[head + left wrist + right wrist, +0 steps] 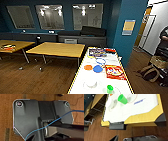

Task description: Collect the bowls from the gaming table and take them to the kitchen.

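Where fingers stay unreadable, bowls (pixel 93 68) on gaming table (pixel 82 66)

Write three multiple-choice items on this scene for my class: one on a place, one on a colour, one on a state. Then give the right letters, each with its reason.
1. Where does the blue bowl lie?
A. on a tan table
B. on the white table, beside the orange bowl
C. on the floor

2. What colour is the cup?
A. green
B. red
C. black

3. How do the bowls stand with the task?
A. stacked in a gripper
B. lying on the white table
C. set in a sink

Answers:
1 B: the two lie side by side on the white top.
2 A: the head view and the right wrist view both show it green.
3 B: blue, orange and whitish bowl all rest on the table.
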Tool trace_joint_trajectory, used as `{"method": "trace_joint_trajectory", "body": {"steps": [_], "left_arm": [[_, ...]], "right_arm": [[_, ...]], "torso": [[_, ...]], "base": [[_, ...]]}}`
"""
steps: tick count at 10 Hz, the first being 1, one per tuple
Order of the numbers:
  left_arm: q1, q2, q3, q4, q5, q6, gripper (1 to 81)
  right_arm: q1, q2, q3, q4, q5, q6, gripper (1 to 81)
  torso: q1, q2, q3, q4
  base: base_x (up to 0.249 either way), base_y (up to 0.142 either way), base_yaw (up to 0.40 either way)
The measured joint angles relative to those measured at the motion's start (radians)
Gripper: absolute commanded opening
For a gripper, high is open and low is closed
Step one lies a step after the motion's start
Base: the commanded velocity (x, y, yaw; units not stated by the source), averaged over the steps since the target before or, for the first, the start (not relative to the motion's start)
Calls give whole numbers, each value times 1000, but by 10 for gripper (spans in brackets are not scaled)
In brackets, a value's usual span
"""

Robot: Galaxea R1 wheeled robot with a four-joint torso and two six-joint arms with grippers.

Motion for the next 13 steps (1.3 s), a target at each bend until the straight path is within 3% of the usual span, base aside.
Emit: {"method": "trace_joint_trajectory", "body": {"steps": [4, 8, 10, 11, 13], "left_arm": [[0, 0, -1, 0, 0, 0, 811], [0, -1, -1, 0, 0, 0, 811], [0, -4, -1, 0, 0, 0, 811], [0, -7, -1, 0, 0, 0, 811], [0, -7, -1, 0, 0, 0, 811]], "right_arm": [[264, -27, 31, 162, -195, 30, 811], [498, 25, -81, 205, -451, 160, 811], [586, 69, -133, 150, -589, 292, 811], [615, 90, -143, 70, -664, 399, 811], [649, 146, -146, -52, -726, 530, 811]], "torso": [[1, 0, 0, 0], [1, 0, 0, 0], [1, 0, -1, 0], [1, 0, -1, 0], [1, 0, -1, 0]], "base": [[0, 0, 0], [0, 0, 0], [0, 0, 0], [0, 0, 0], [0, 0, 0]]}}
